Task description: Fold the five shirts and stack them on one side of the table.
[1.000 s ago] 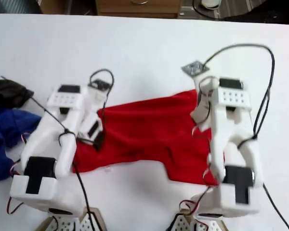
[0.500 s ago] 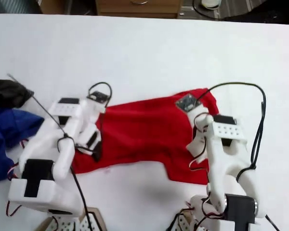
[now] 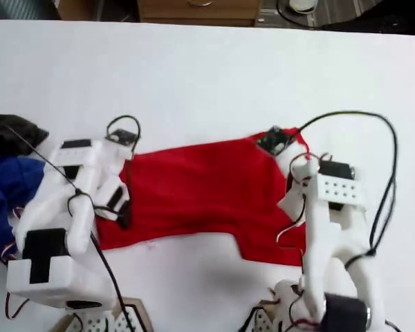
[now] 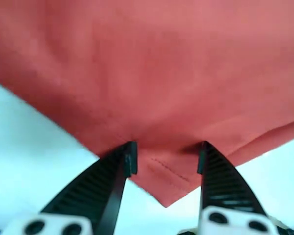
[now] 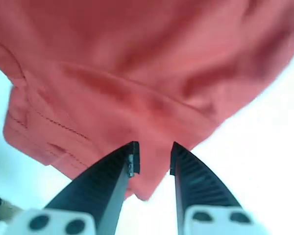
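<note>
A red shirt point(image 3: 194, 194) lies spread across the middle of the white table point(image 3: 194, 69). My left gripper point(image 3: 121, 214) is at the shirt's left edge, open over the red shirt point(image 4: 152, 73) near a hem corner; in the left wrist view the cloth sits between the tips of the left gripper point(image 4: 166, 156). My right gripper point(image 3: 289, 181) is at the shirt's right end, partly hidden under its wrist. In the right wrist view the right gripper point(image 5: 154, 156) stands partly open above the red shirt point(image 5: 137, 73).
Crumpled blue shirts point(image 3: 0, 200) and a black garment point(image 3: 10, 131) lie at the table's left edge. Black cables point(image 3: 380, 138) loop over the right arm. The far half of the table is bare white surface. Arm bases stand at the near edge.
Both arms drew back toward the near edge. The left gripper shifted left. The right gripper came down over the shirt's right end, and the cloth now lies flatter.
</note>
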